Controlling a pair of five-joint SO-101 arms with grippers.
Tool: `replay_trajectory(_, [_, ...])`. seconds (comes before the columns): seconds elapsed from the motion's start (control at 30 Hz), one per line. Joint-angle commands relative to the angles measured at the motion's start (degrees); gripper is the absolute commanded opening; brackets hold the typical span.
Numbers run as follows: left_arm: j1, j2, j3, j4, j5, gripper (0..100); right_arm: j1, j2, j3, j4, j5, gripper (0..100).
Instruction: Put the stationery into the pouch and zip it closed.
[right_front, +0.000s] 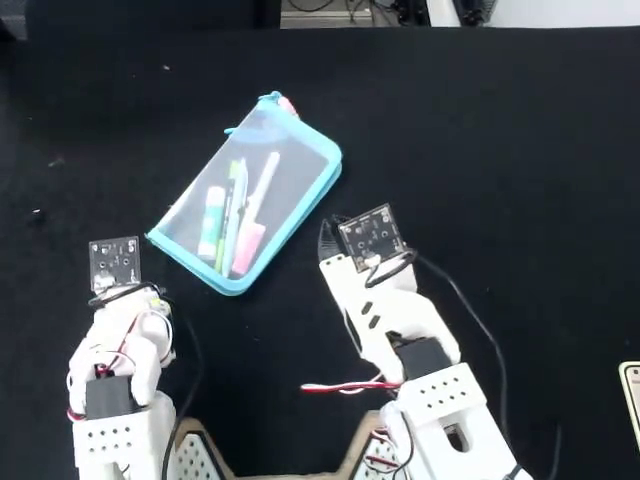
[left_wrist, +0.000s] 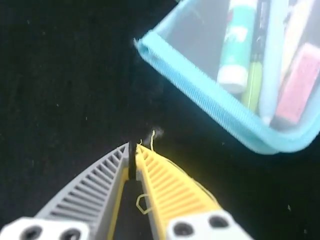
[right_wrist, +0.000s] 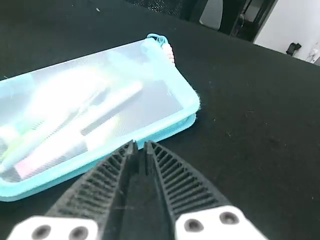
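Note:
A clear pouch (right_front: 248, 195) with a turquoise zip border lies flat mid-table, holding a glue stick (right_front: 211, 223), pens and a pink eraser (right_front: 248, 249). Its zip pull with a pink charm (right_front: 283, 101) sits at the far corner. The left gripper (left_wrist: 134, 148), grey and yellow, rests shut and empty just short of the pouch's near-left corner (left_wrist: 145, 47). My right gripper (right_wrist: 139, 146), black, is shut and empty beside the pouch's long right edge (right_wrist: 150, 132). In the high view the left arm (right_front: 118, 340) and right arm (right_front: 385, 300) stand near the table's front.
Black cloth covers the table (right_front: 480, 150). A small card or box edge (right_front: 632, 390) lies at the far right. Open cloth lies to the left of and behind the pouch.

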Motion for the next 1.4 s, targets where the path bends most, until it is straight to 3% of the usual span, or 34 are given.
replay_trajectory(0.0, [-0.3,-0.4,1.4,4.9,-0.5,3,0.8,-1.3,-6.9,6.9,0.6,2.5])
replay_trajectory(0.2, [-0.2,-0.4,1.4,8.4,-0.5,3,0.5,-1.3,-19.4,31.1,0.4,2.5])
replay_trajectory(0.33, [-0.2,-0.4,1.4,8.5,-0.5,3,0.4,-1.3,-23.1,40.8,0.4,2.5])
replay_trajectory(0.5, [-0.2,-0.4,1.4,8.5,-0.5,3,2.6,-1.3,-23.1,47.1,-0.1,2.5])
replay_trajectory(0.7, [-0.2,-0.4,1.4,8.5,-0.5,3,12.6,-5.1,-20.4,52.1,-16.3,2.5])
replay_trajectory(0.87, [-0.2,-0.4,1.4,8.5,-0.5,3,13.2,-14.4,-13.1,55.6,-10.5,2.5])
replay_trajectory(1.17, [-0.2,-0.4,1.4,8.6,-0.5,3,13.3,-41.0,-1.6,64.1,-9.7,2.8])
replay_trajectory(1.37, [0.0,-0.4,1.4,8.6,-0.4,3,13.6,-39.1,-1.1,66.0,-9.7,2.5])
